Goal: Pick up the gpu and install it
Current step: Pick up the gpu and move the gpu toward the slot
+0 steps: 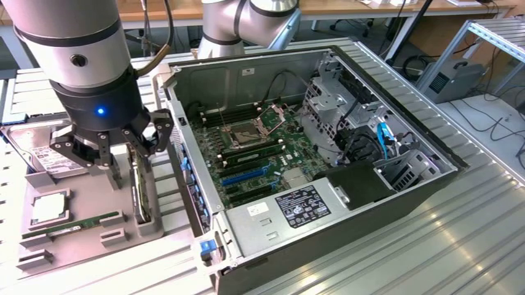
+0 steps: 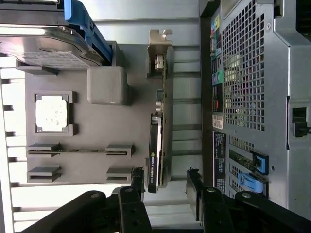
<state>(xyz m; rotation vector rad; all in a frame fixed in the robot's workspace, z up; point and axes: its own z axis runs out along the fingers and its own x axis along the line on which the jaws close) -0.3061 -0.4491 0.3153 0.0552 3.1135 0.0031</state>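
Slatted metal bench (image 1: 459, 246), lab desks (image 1: 345, 7) behind, gpu (image 2: 156, 155) in tray (image 2: 97, 126)

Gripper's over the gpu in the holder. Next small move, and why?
Probably lower straight down. The open gripper hangs above the gpu, standing on edge in the grey holder, untouched; in the wrist view the card lines up between the fingers, so descending should straddle it.
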